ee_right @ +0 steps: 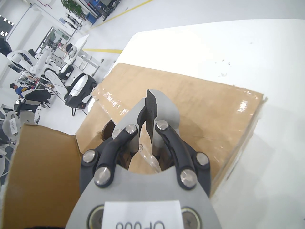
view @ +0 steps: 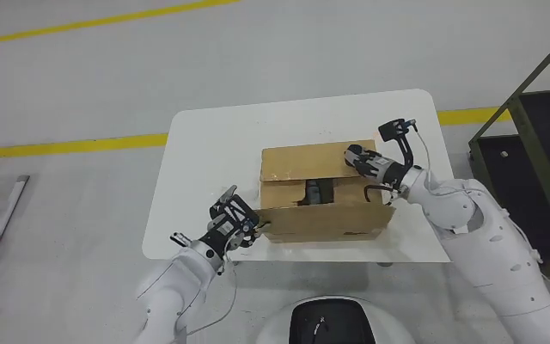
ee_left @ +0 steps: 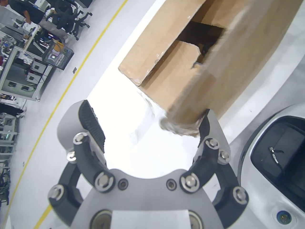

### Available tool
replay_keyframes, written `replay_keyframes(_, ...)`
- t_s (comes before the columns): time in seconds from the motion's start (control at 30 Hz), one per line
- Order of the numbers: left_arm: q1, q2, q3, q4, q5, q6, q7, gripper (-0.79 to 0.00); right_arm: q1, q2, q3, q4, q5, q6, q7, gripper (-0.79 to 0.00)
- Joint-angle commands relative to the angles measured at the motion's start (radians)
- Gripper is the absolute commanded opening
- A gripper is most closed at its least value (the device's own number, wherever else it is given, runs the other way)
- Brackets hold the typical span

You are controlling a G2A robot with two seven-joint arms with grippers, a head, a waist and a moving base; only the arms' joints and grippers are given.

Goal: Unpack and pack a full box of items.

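Note:
A brown cardboard box [view: 326, 219] lies on the white table [view: 215, 155], near its front edge. Its top flaps are partly apart, and dark items [view: 318, 191] show through the gap. My left gripper [view: 245, 225] is open at the box's front left corner. In the left wrist view, one of the left gripper's [ee_left: 146, 110] fingers [ee_left: 207, 125] touches that crumpled corner of the box [ee_left: 214, 72]. My right gripper [view: 354, 157] sits over the right end of the far flap. Its [ee_right: 147, 110] fingers are shut just above the taped top of the box [ee_right: 202, 101], with nothing seen between them.
The near flap [ee_right: 43, 163] stands raised beside my right gripper. A dark metal cart [view: 516, 155] stands off the table's right side. Bare table lies behind the box and to its left. Yellow lines [view: 77, 146] run across the floor.

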State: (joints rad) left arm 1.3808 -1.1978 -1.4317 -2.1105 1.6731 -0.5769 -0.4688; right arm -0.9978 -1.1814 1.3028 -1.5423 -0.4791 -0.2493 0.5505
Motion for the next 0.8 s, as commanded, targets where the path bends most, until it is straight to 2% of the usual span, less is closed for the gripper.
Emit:
replay_keyframes(0.0,-0.036,-0.003,0.026,0.021,0.004,0.029,-0.009,0.0,-0.007,0.004,0.032,-0.035,0.017,0.01,-0.009,-0.785)
replay_keyframes(0.17,-0.11,-0.014,0.093,0.096,0.032,0.127,-0.055,0.0,-0.06,0.013,0.077,-0.147,-0.01,0.02,-0.037,-0.785)
replay_keyframes(0.37,-0.162,-0.025,0.147,0.173,0.065,0.208,-0.106,0.0,-0.141,0.007,-0.004,-0.234,-0.231,0.094,-0.159,-0.785)
replay_keyframes(0.43,-0.169,-0.026,0.156,0.196,0.08,0.223,-0.114,0.0,-0.157,0.002,-0.052,-0.228,-0.326,0.132,-0.209,-0.785)
replay_keyframes(0.57,-0.176,-0.028,0.162,0.218,0.085,0.237,-0.114,0.0,-0.159,-0.012,-0.124,-0.184,-0.396,0.195,-0.28,-0.785)
replay_keyframes(0.77,-0.174,-0.029,0.153,0.22,0.086,0.245,-0.119,0.0,-0.141,-0.03,-0.197,-0.12,-0.466,0.264,-0.324,-0.785)
